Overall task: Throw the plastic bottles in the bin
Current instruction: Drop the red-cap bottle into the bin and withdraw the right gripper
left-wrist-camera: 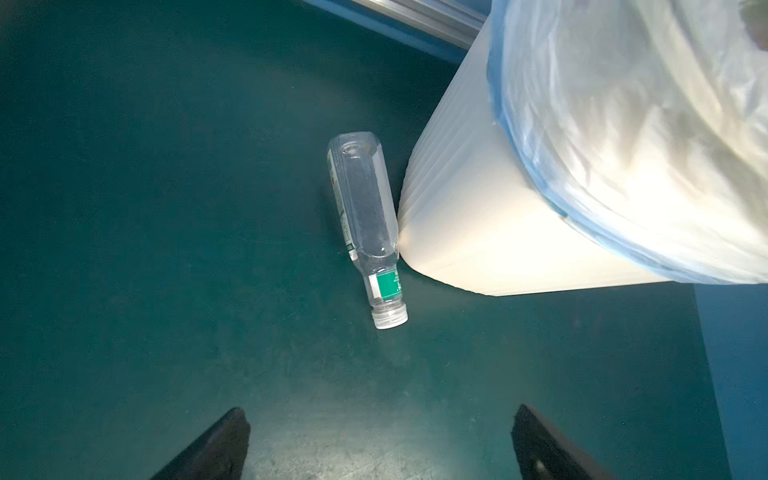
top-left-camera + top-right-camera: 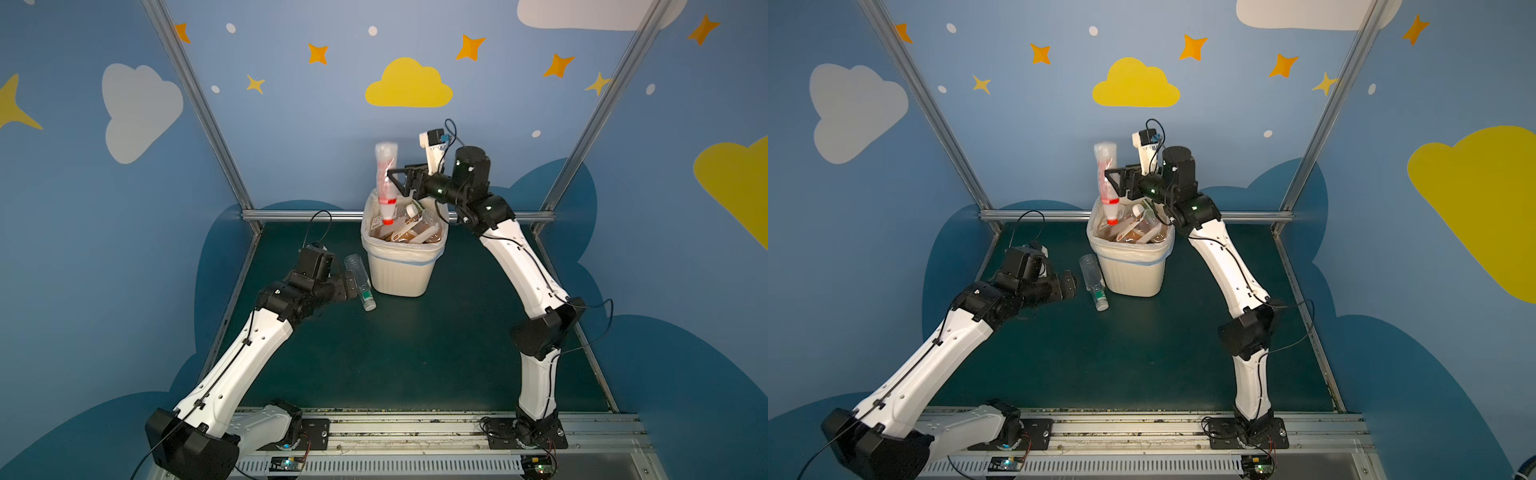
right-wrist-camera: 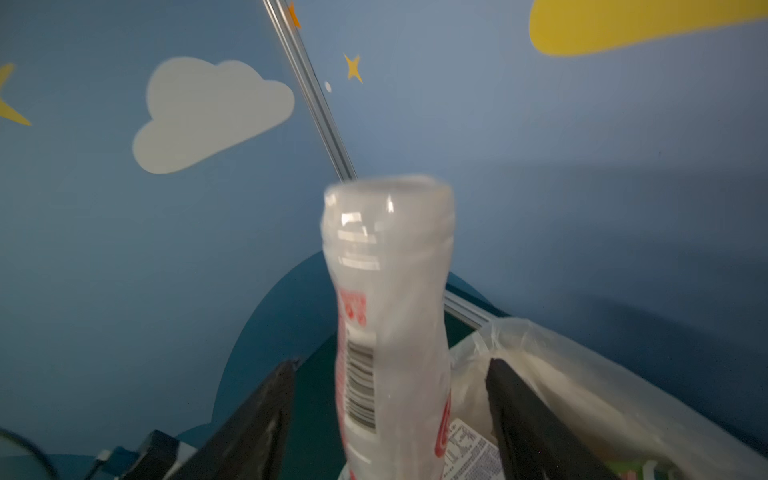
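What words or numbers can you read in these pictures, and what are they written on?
Nothing is clear enough to quote.
Red-label bottle: red letters and a barcode, too blurred to read.
Green-label bottle: tiny print, too small to read.
Bottles inside the bin: labels too small to read.

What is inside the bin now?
The bin holds a pile of plastic bottles with brown labels; a red-capped bottle points cap-down into it. Whatever lies beneath the pile is covered.
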Action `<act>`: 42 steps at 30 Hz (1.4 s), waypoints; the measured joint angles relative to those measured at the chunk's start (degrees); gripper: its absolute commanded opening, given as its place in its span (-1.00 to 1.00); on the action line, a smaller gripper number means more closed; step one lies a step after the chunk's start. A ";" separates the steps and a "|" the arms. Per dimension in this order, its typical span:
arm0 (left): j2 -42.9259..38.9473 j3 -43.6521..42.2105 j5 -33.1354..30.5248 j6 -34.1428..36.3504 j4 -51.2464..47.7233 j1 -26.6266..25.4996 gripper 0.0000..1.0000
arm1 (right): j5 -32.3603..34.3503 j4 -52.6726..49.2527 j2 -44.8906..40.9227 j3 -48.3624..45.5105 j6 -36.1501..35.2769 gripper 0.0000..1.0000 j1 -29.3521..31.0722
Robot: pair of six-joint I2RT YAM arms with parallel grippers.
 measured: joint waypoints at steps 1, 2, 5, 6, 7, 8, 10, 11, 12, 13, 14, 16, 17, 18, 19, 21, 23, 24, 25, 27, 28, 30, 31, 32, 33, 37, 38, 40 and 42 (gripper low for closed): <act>0.02 0.50 0.02 0.35 -0.28 0.92 0.99 | 0.22 1.05 -0.28 -3.32 0.79 0.61 -0.26; -0.02 1.14 0.07 0.72 -0.57 2.34 0.99 | 0.72 2.64 -1.29 -7.74 1.68 0.61 -0.61; -0.07 3.10 0.48 1.60 -0.74 7.30 0.99 | 2.97 7.78 -6.91 -20.48 3.69 0.61 -2.32; -0.07 3.93 0.48 1.97 -0.74 9.01 0.99 | 3.72 8.87 -9.62 -24.15 4.42 0.61 -3.17; -0.02 4.68 0.46 2.12 -0.76 10.03 0.99 | 4.20 9.86 -12.11 -26.71 4.83 0.61 -4.00; 0.17 5.95 0.48 2.40 -0.79 11.06 0.99 | 4.68 10.71 -14.84 -28.70 5.27 0.61 -5.01; 0.81 8.46 0.76 2.91 -0.63 11.72 0.99 | 5.18 12.92 -19.74 -30.95 5.88 0.61 -6.80; 1.18 9.68 1.11 3.02 -0.33 11.76 0.99 | 5.42 14.36 -22.53 -31.98 6.03 0.61 -7.93; 1.46 10.54 1.60 3.06 0.13 11.76 0.99 | 5.68 15.89 -25.31 -32.98 6.16 0.61 -8.98; 1.55 10.84 1.86 3.06 0.66 11.76 0.99 | 5.86 17.07 -27.43 -33.88 6.12 0.61 -9.64; 1.53 10.80 2.21 3.04 1.14 11.74 0.99 | 6.14 18.25 -30.16 -35.06 5.90 0.61 -10.32; 1.53 10.08 2.78 3.02 1.86 11.76 1.00 | 6.47 19.54 -34.91 -37.38 5.05 0.62 -11.08; 1.57 9.44 2.93 2.99 2.19 11.76 0.99 | 6.62 19.82 -37.11 -38.71 4.44 0.63 -11.34; 1.70 8.70 3.06 2.91 2.32 11.76 0.98 | 6.78 19.67 -39.30 -40.19 3.56 0.63 -11.65; 1.90 8.00 3.13 2.78 2.32 11.76 0.98 | 6.93 19.17 -40.98 -41.44 2.75 0.63 -11.82; 2.67 5.97 3.32 1.95 2.45 11.76 0.96 | 7.69 16.74 -44.83 -44.30 0.44 0.64 -12.15; 3.63 3.76 3.63 1.03 2.69 11.78 0.95 | 8.41 12.79 -48.15 -46.71 -1.88 0.64 -12.33; 4.20 2.40 3.96 0.39 2.78 11.82 0.95 | 8.85 10.32 -49.75 -47.82 -3.02 0.64 -12.35; 4.70 1.14 4.24 -0.13 2.93 11.85 0.95 | 9.18 8.31 -51.04 -48.74 -3.87 0.64 -12.35; 5.88 -2.12 4.90 -1.53 3.80 11.85 0.94 | 9.92 2.91 -54.23 -51.39 -5.70 0.64 -12.35; 6.27 -3.61 5.35 -2.16 4.17 11.85 0.94 | 10.27 0.96 -55.39 -52.63 -6.32 0.64 -12.37; 6.64 -6.93 5.99 -3.45 5.20 11.78 0.90 | 10.99 -3.41 -57.86 -56.00 -7.19 0.64 -12.37; 6.62 -8.59 6.14 -4.20 5.73 11.61 0.88 | 11.34 -5.29 -58.90 -58.05 -7.50 0.64 -12.37; 6.60 -9.99 6.12 -4.81 6.27 11.34 0.86 | 11.52 -7.06 -59.80 -60.30 -7.61 0.65 -12.37; 6.60 -11.04 6.10 -5.25 6.75 11.04 0.85 | 11.67 -8.41 -60.33 -62.12 -7.67 0.65 -12.37; 6.62 -12.85 4.92 -6.36 7.10 8.98 0.85 | 12.35 -14.16 -61.07 -70.82 -7.58 0.66 -12.37; 6.62 -12.85 4.44 -6.47 7.17 8.48 0.86 | 12.55 -15.50 -61.07 -72.63 -7.54 0.66 -12.37; 6.62 -12.85 3.50 -6.73 7.21 7.78 0.88 | 12.72 -17.68 -61.11 -75.32 -7.39 0.66 -12.37; 6.67 -12.85 2.78 -7.17 7.34 7.54 0.88 | 12.79 -19.04 -61.18 -77.57 -7.02 0.66 -12.37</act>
